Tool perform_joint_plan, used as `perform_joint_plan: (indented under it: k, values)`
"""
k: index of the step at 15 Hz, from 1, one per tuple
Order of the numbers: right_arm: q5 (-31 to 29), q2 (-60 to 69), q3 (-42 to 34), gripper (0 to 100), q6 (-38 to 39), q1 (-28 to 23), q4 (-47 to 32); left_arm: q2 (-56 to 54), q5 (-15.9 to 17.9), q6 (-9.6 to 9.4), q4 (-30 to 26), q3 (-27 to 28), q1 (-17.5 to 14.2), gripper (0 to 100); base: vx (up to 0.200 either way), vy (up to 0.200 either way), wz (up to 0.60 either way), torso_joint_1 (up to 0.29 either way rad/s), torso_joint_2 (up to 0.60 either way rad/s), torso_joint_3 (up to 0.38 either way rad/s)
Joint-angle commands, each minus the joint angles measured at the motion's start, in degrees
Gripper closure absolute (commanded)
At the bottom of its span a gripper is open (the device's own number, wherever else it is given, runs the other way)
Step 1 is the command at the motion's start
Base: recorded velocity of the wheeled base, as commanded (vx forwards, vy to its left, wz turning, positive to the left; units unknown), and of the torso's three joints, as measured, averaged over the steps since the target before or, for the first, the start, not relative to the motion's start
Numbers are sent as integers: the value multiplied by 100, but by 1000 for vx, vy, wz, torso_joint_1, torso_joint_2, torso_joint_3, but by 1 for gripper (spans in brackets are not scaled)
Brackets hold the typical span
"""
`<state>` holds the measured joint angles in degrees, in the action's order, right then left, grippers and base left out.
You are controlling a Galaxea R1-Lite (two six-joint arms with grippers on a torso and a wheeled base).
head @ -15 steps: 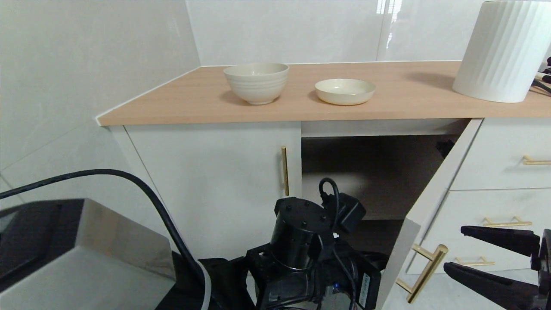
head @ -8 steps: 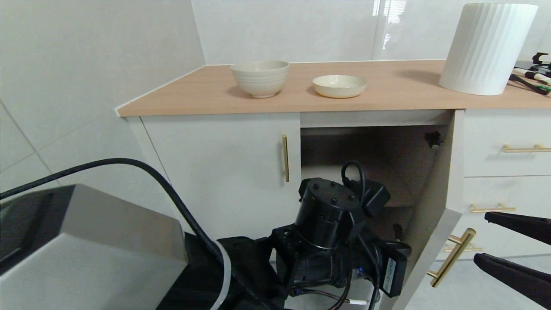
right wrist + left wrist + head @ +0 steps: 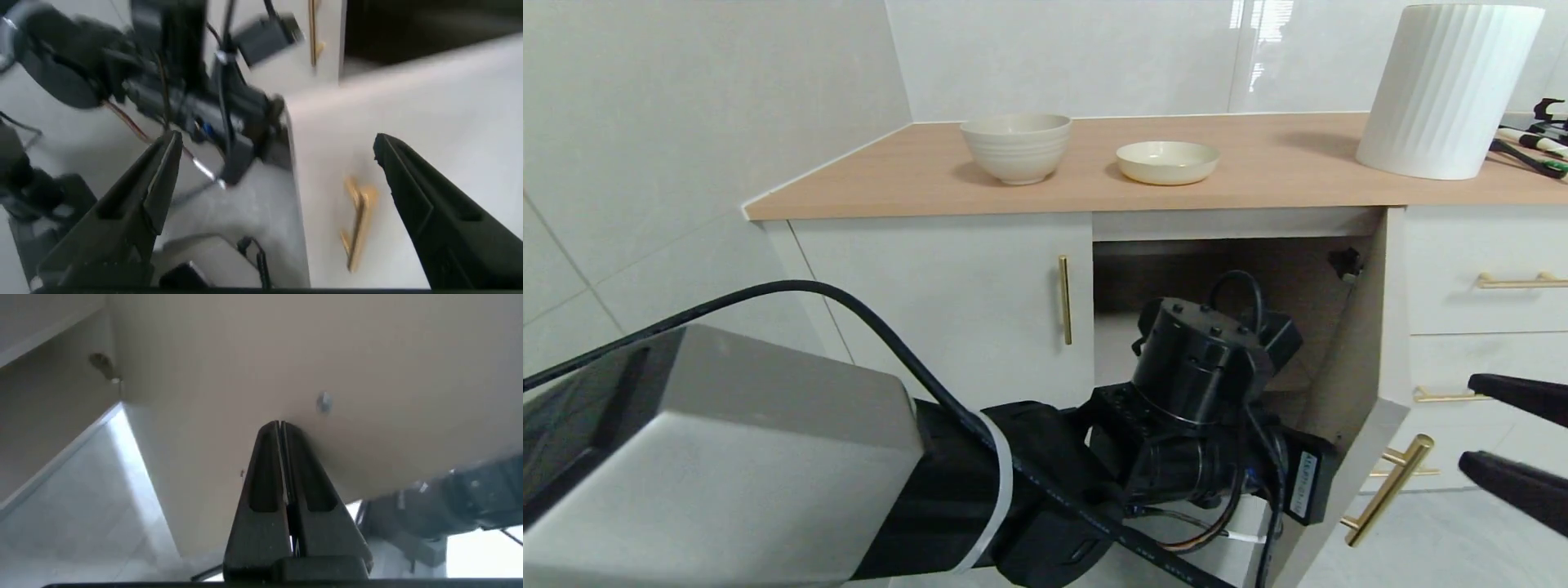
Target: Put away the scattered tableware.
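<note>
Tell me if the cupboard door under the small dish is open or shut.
Open: the door is swung outward, exposing the dark cupboard interior.

Place: a kitchen
Fittings: wood-topped surface (image 3: 1282,167), white cabinet (image 3: 947,302) with brass handle (image 3: 1063,300), drawers (image 3: 1478,253)
Walls: glossy white tiles (image 3: 1054,57)
Ware: bowl (image 3: 1015,147), shallow dish (image 3: 1167,162)

A tall white ribbed container (image 3: 1450,90) stands upright near the right end of the wooden counter (image 3: 1282,175), towards its back edge. Just beside it, at the counter's right edge, lie some small tools (image 3: 1529,140). Under that end are white drawers (image 3: 1486,245) with golden handles (image 3: 1515,282). Pale glossy tiles (image 3: 1062,57) cover the wall behind
</note>
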<state>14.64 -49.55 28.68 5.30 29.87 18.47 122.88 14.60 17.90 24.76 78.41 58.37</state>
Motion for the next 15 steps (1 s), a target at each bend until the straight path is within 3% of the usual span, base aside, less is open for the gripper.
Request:
perform_joint_plan:
  k: [1, 3, 5, 6, 7, 10, 13, 15]
  values:
    - [118, 324, 296, 0, 146, 2, -1, 236, -72, 3, -358, 755, 535, 100, 0, 0, 0, 0, 0, 0]
    - [276, 464, 463, 0, 498, 2, -1, 403, -590, 3, -569, 1282, 940, 100, 0, 0, 0, 0, 0, 0]
    - [250, 394, 463, 0, 507, -7, -10, 324, -1074, 100, -577, 1238, 887, 100, 0, 0, 0, 0, 0, 0]
    - [188, 174, 463, 0, 524, -51, -1, 17, -1188, 399, -577, 1001, 606, 100, 0, 0, 0, 0, 0, 0]
    - [109, -2, 463, 0, 524, -113, -1, -353, -1144, 566, -569, 649, 430, 100, 0, 0, 0, 0, 0, 0]
    - [39, -845, 647, 0, 560, -411, -1, -1917, -986, 566, -586, -915, -344, 100, 0, 0, 0, 0, 0, 0]
    - [30, -1997, 1043, 0, 498, -552, 368, -3121, -977, 408, -534, -2655, -1293, 100, 0, 0, 0, 0, 0, 0]
    - [39, -2577, 1148, 0, 489, -622, 887, -3578, -959, 381, -534, -3323, -1926, 100, 0, 0, 0, 0, 0, 0]
